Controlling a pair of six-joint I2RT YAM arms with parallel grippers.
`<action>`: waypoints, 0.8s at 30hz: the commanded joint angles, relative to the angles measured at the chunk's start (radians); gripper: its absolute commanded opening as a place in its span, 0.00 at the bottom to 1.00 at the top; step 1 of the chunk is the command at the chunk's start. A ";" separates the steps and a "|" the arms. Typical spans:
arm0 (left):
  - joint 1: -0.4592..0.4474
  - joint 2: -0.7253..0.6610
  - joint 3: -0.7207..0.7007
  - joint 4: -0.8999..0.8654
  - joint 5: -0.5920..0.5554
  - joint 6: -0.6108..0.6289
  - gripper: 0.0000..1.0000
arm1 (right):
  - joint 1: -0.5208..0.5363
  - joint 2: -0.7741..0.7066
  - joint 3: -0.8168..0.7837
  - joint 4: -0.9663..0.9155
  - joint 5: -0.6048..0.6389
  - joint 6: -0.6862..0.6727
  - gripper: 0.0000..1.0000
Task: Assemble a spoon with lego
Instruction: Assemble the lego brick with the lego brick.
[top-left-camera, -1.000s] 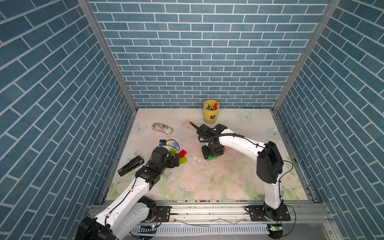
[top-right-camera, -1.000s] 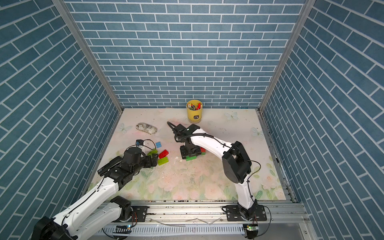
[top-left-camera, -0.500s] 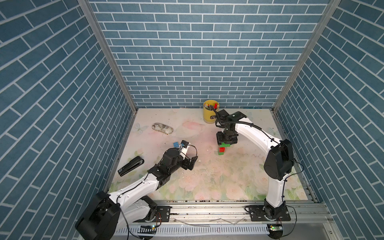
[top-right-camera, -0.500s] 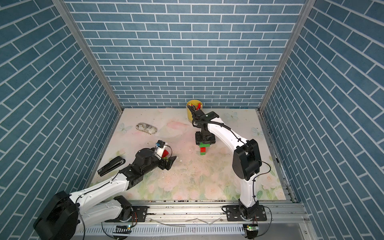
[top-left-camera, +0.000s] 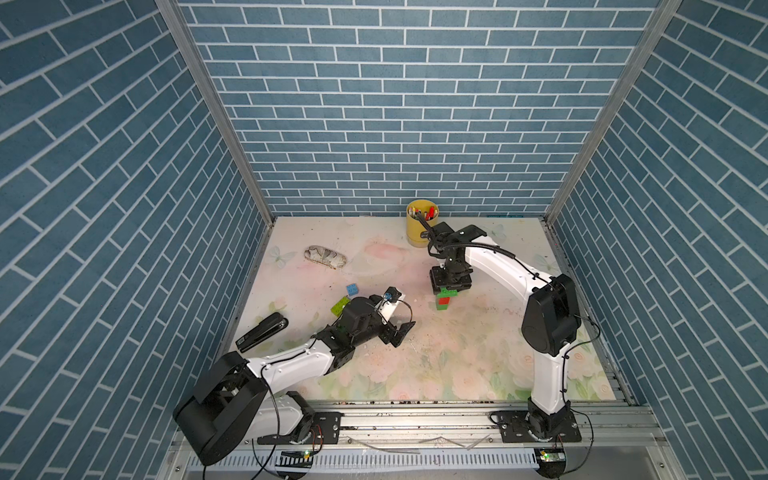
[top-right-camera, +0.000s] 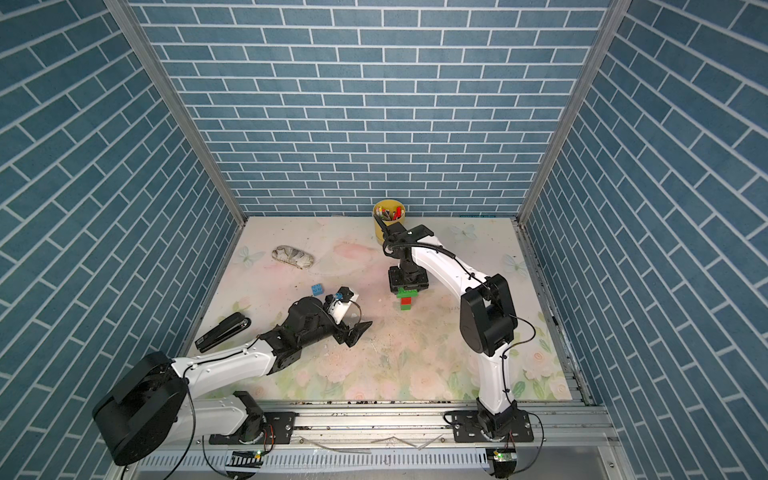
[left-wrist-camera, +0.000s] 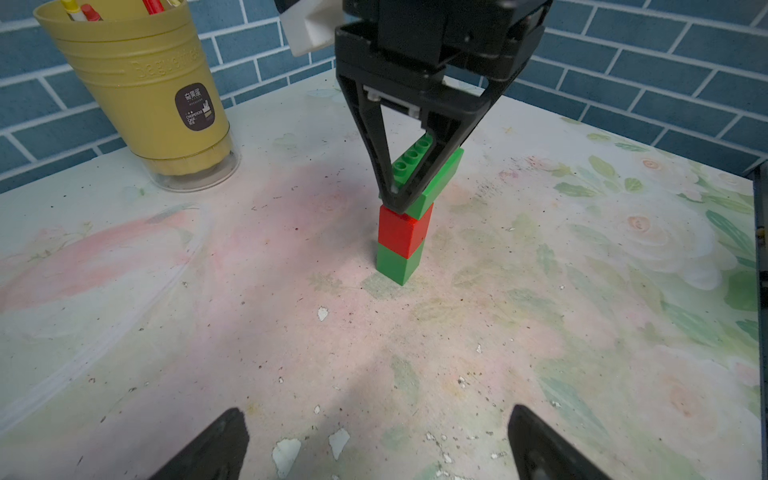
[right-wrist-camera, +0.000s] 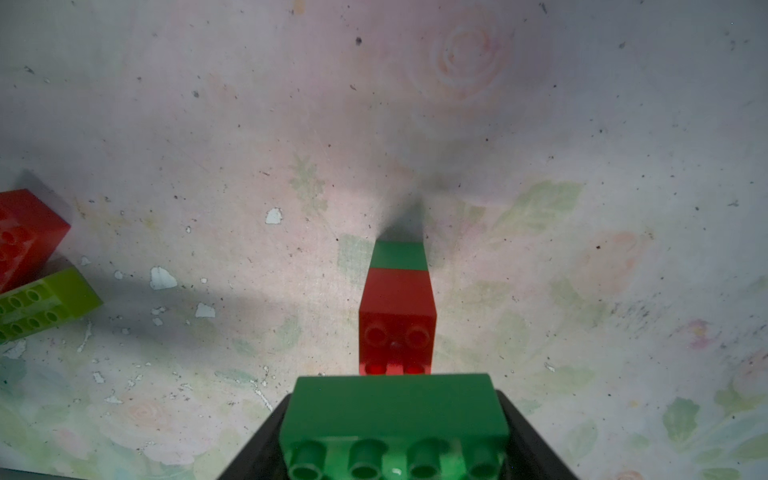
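bearings read from the top views, 12 o'clock toward the back wall.

right gripper (top-left-camera: 448, 290): points straight down over the bench (top-left-camera: 457, 374), just at 1 o'clock of its centre. fingers (left-wrist-camera: 372, 137) clenched on a dark green oblong brick (left-wrist-camera: 434, 172), one on each short end, studs up.

spoon (top-left-camera: 443, 302), partly built: a green square brick (left-wrist-camera: 397, 266) stands on the bench with a red square brick (left-wrist-camera: 401, 232) seated on it. the gripped oblong brick lies level at the red one's top, overhanging on both sides. red studs show in the right wrist view, so full seating cannot be confirmed.

left gripper (top-left-camera: 400, 331): low over the bench at 8 o'clock of the spoon, well apart from it. fingers (left-wrist-camera: 216, 444) released and spread wide, nothing between them.

loose lego: a light-blue brick (top-left-camera: 352, 289) and a lime brick (top-left-camera: 339, 306) lie at 9 o'clock of the spoon, beside the left wrist. in the right wrist view the lime brick touches a loose red brick (right-wrist-camera: 25, 232).

other items: yellow cup (top-left-camera: 417, 237) of pens at 12 o'clock by the wall, black stapler (top-left-camera: 262, 331) at the 9 o'clock edge.
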 joint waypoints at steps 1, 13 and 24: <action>-0.007 0.003 0.024 0.025 0.011 0.010 0.99 | -0.005 0.022 0.000 -0.003 -0.011 -0.027 0.56; -0.006 0.015 0.024 0.015 0.007 -0.004 0.99 | -0.016 0.057 -0.014 0.017 -0.016 -0.028 0.55; -0.007 0.005 0.014 -0.001 -0.014 -0.006 0.99 | -0.018 0.120 -0.011 -0.023 -0.019 -0.008 0.54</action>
